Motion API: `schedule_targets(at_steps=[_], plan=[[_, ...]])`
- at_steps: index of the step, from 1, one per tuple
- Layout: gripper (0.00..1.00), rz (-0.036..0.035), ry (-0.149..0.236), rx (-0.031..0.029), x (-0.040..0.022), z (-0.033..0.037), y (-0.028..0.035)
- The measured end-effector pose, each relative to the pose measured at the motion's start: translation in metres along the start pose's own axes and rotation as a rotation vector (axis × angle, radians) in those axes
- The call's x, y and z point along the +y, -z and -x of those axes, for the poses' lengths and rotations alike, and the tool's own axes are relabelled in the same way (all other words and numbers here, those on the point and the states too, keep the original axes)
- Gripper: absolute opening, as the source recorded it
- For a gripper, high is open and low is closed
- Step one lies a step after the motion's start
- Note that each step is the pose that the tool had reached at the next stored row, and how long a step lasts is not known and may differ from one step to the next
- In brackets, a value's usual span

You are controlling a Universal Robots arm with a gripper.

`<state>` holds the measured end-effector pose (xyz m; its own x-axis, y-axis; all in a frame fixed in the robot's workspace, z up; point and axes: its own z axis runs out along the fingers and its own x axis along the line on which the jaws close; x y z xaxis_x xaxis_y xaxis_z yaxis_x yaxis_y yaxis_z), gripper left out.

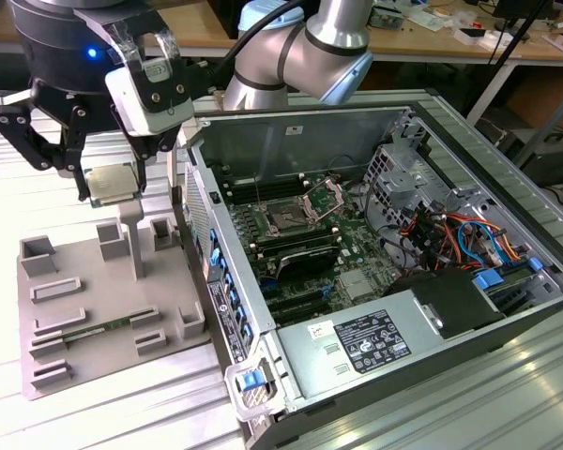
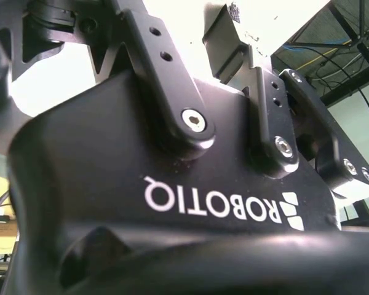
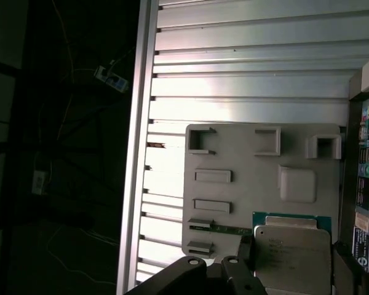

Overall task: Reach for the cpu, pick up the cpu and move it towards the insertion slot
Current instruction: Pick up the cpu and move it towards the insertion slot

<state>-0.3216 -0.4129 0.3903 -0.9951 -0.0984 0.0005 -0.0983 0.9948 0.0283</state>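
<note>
While the black two-finger end effector is pressed onto the small, flat, square, silvery cpu, pinching it by opposite edges, the chip hangs in the air above the grey plastic fixture plate and clear of its raised frames.

Such a thin edge grip looks easy to lose. A jolt or a tilt could let the chip slide or twist between the pads. It would then drop onto the plate or the slatted aluminium bench and could damage its underside. The plate's tall grey post stands just below the chip, and the near wall of the open dark metal computer case stands between the chip and the insertion slot, the dark square socket with a shiny hinged frame. A low or hasty path could clip either one.

The exterior view gives the whole layout, with chip and socket well apart and the socket's frame standing open. The first wrist view looks down along the fingers, showing the cpu face-on with its green edge, over the plate and bench. The second wrist view gives the end effector's black housing and its finger linkages from close up.
</note>
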Motion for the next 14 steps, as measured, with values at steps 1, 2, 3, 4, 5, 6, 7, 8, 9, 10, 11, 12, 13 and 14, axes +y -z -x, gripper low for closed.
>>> schedule_targets(at_steps=[1,2,3,4,5,6,7,8,9,10,11,12,13,14], plan=[[0.55,0.0,0.0,0.0,0.0,0.0002,0.0],[0.55,0.0001,0.0,-0.0001,-0.0001,0.0005,-0.0001],[0.55,0.0,0.0,0.0,-0.0001,0.0009,-0.0002],[0.55,0.0,0.0,0.0,-0.0001,0.0012,-0.0002],[0.55,0.0,0.0,0.0,-0.0001,0.0014,-0.0002],[0.55,0.0,0.0,0.0,-0.0002,0.0017,-0.0003],[0.55,0.0,0.0,0.0,-0.0002,0.002,-0.0003],[0.55,0.0,0.0,0.0,-0.0002,0.0023,-0.0003],[0.55,0.0,0.0,0.0,-0.0003,0.0026,-0.0004],[0.55,0.0,0.0,0.0,-0.0003,0.0028,-0.0004],[0.55,0.0,0.0,0.0,-0.0003,0.0029,-0.0005],[0.55,0.0,0.0,0.0,-0.0003,0.0032,-0.0005],[0.55,0.0,0.0,-0.0001,-0.0003,0.0033,-0.0006],[0.55,0.0001,0.0,-0.0001,-0.0004,0.0037,-0.0006]])
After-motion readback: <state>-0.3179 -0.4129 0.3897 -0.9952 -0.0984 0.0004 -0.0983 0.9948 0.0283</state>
